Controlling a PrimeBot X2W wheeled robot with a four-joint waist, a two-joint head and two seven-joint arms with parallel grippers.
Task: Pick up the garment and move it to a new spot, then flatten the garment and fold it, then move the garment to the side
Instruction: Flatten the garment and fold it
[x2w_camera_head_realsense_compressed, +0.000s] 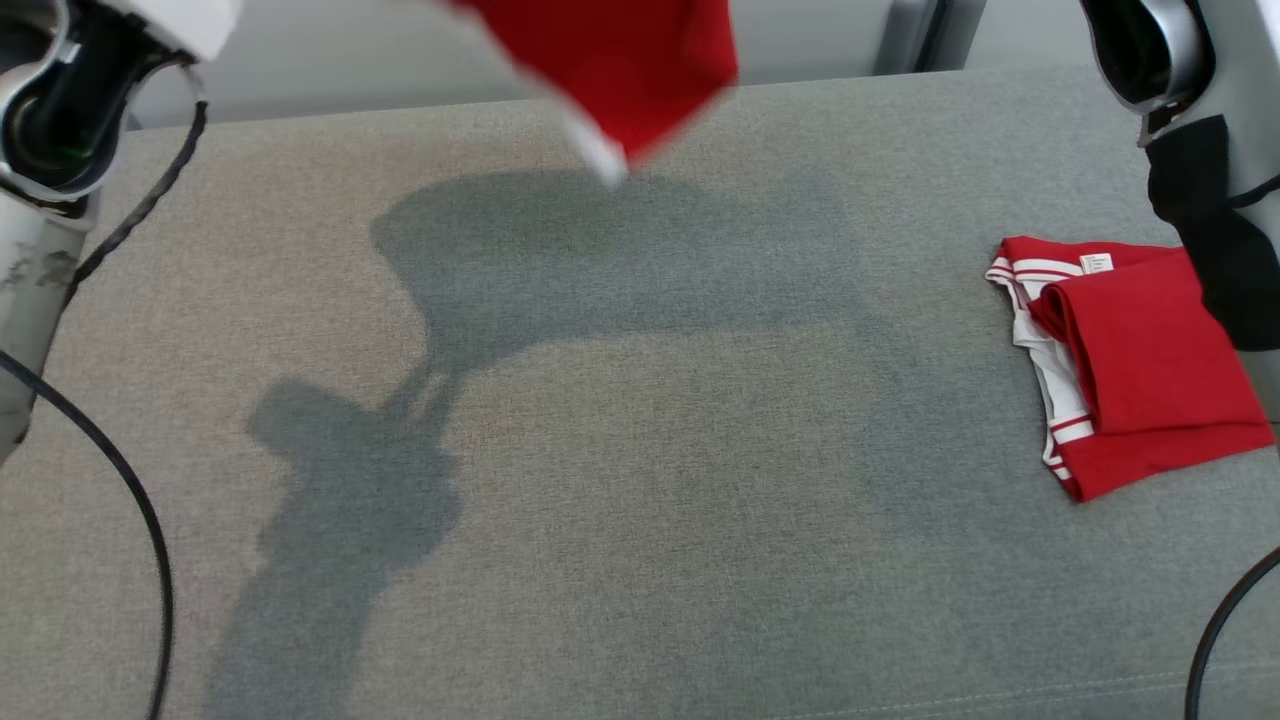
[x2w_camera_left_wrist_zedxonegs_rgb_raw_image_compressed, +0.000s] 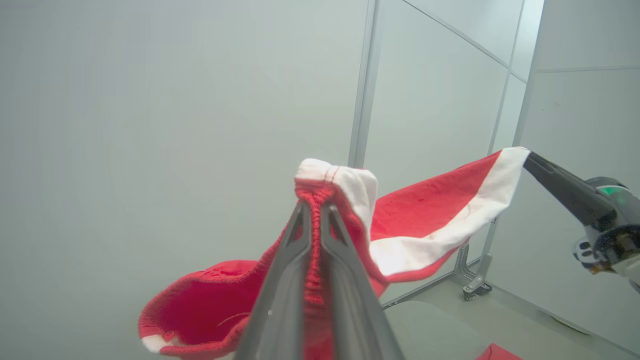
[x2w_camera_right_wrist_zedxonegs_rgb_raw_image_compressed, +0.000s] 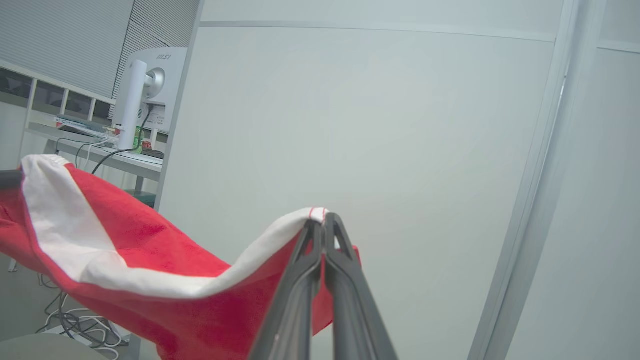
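Grey fabric surface (x2w_camera_head_realsense_compressed: 640, 480), red garment (x2w_camera_head_realsense_compressed: 620, 60) held above, pale partition walls (x2w_camera_left_wrist_zedxonegs_rgb_raw_image_compressed: 150, 100) behind

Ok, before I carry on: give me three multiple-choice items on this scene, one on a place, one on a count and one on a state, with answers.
1. Where on the grey fabric table does the folded red-and-white garment lie?
A) right side
B) left side
C) centre

2. How many grippers grip the red garment with the white band?
A) none
B) one
C) two

3. That held garment is:
A) flat on the table
B) hanging in the air
C) folded in a stack

Answers:
1 A: it lies near the head view's right edge.
2 C: the left gripper and right gripper are each shut on one end.
3 B: it sags between them, above the table.
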